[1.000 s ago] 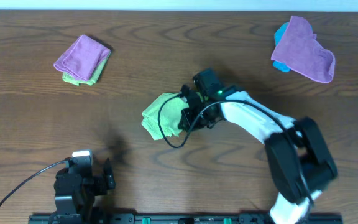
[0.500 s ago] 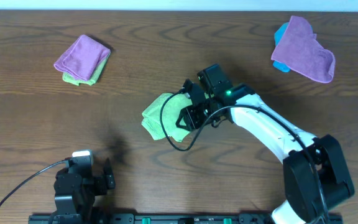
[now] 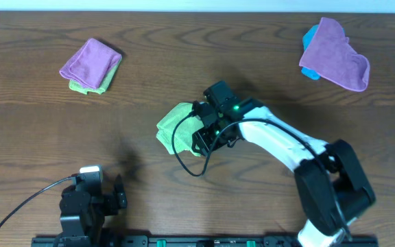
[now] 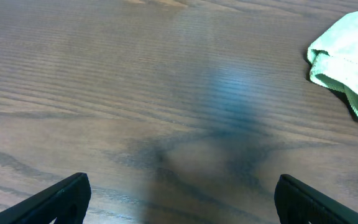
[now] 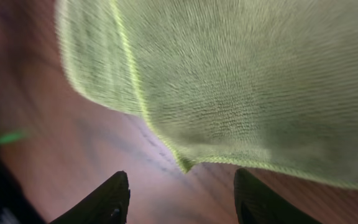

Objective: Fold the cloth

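The lime-green cloth (image 3: 175, 126) lies bunched in a folded heap at the table's centre. It fills the top of the right wrist view as the cloth (image 5: 241, 81), one corner hanging just ahead of the fingers. My right gripper (image 3: 201, 134) hovers over the cloth's right edge. In its own view the right gripper (image 5: 182, 202) is open, with only bare wood between the fingertips. My left gripper (image 3: 91, 199) rests at the near left edge, well away. The left gripper (image 4: 182, 199) is wide open over bare table, and the cloth (image 4: 347, 62) shows at the far right there.
A purple cloth on a green one (image 3: 91, 63) lies at the back left. Another purple cloth (image 3: 336, 55) covers a small blue cloth (image 3: 310, 40) at the back right. A black cable loop (image 3: 184, 149) hangs beside the right wrist.
The right gripper has gone from shut to open, letting the cloth go, and has shifted slightly toward me over its edge. The left arm has not moved.
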`<state>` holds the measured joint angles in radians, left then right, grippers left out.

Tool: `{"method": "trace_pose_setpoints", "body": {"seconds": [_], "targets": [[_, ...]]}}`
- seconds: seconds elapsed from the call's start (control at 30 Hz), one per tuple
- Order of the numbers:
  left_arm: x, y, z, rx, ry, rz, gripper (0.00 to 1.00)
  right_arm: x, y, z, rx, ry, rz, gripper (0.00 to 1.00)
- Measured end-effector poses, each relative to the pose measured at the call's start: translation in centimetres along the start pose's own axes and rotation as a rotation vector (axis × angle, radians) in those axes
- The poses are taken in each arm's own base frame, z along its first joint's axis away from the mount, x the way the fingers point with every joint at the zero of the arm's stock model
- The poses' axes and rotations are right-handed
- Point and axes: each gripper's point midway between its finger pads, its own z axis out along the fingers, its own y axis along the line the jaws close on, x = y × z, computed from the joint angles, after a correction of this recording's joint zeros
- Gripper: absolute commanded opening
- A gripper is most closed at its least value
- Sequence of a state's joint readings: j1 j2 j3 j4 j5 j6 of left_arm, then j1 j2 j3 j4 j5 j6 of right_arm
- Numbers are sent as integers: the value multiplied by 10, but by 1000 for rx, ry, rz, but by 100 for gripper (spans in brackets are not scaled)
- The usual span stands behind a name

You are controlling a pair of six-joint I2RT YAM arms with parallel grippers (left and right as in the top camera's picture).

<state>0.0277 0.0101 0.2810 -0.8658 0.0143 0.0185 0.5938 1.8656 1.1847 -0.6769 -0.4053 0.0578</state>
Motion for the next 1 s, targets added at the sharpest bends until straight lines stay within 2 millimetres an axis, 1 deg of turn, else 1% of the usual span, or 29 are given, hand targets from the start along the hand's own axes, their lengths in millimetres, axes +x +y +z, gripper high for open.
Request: {"method": "trace_pose_setpoints", "body": {"seconds": [0.1, 0.4, 0.57, 0.87, 1.0], "targets": [[0, 0, 0, 0, 0, 0, 95, 1, -4, 8, 18, 13, -16, 57], [0, 0, 0, 0, 0, 0, 95, 7, -17, 20, 65, 46, -37, 58], [0, 0, 0, 0, 0, 0, 95, 8, -16, 22, 69, 52, -61, 51], [0, 0, 0, 0, 0, 0, 95, 9, 1, 32, 78, 63, -131, 43], [0, 0, 0, 0, 0, 0, 95, 10, 4, 34, 94, 69, -153, 36]]}}
